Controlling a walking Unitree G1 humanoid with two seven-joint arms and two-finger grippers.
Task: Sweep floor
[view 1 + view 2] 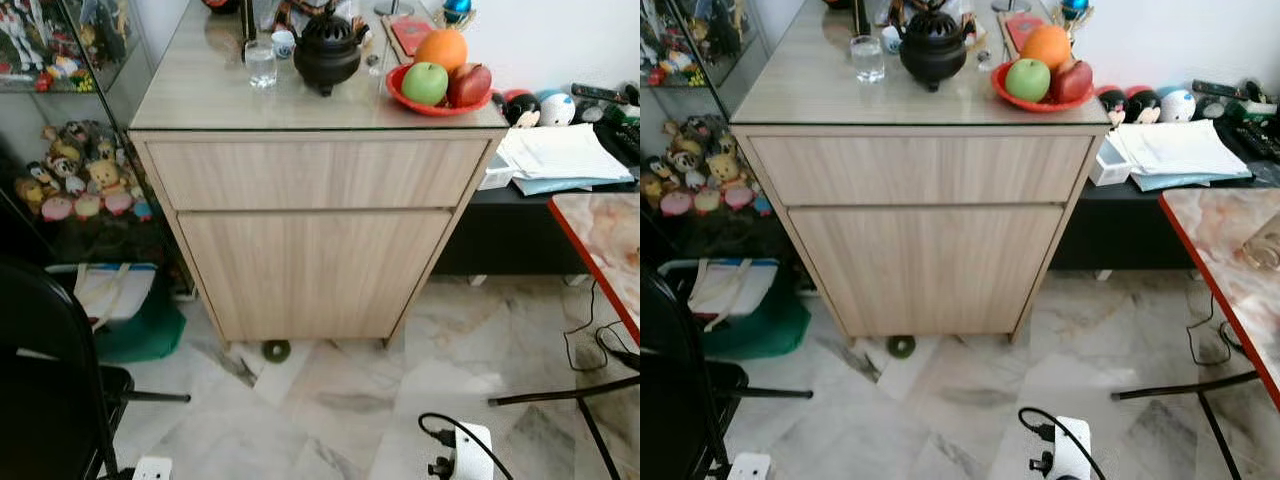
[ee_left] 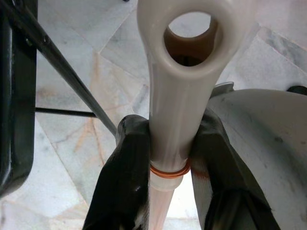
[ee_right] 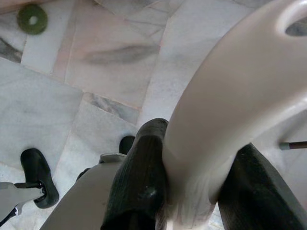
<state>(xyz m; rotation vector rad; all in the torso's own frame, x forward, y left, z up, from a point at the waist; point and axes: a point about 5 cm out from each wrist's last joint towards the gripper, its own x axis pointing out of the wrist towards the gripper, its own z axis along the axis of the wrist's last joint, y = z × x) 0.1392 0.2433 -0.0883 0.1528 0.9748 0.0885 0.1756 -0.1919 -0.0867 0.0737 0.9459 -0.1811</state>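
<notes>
My left gripper [image 2: 168, 160] is shut on a cream plastic handle [image 2: 180, 91] that ends in a round hanging hole, with a thin orange ring just below the fingers [image 2: 122, 177]. My right gripper [image 3: 196, 189] is shut on a second, thicker cream handle [image 3: 230, 110] that curves upward. Both are held over the pale marble floor [image 1: 330, 410]. A small green ring [image 1: 276, 350] lies on the floor at the foot of the cabinet, also seen as the green ring [image 3: 32, 18] in the right wrist view.
A wooden cabinet [image 1: 310, 230] stands straight ahead. A black chair [image 1: 40, 380] is at the near left, with a green bag [image 1: 135, 320] behind it. A red-edged table [image 1: 600, 240] and thin black legs stand at the right. The white thing with cables near me is my own right gripper.
</notes>
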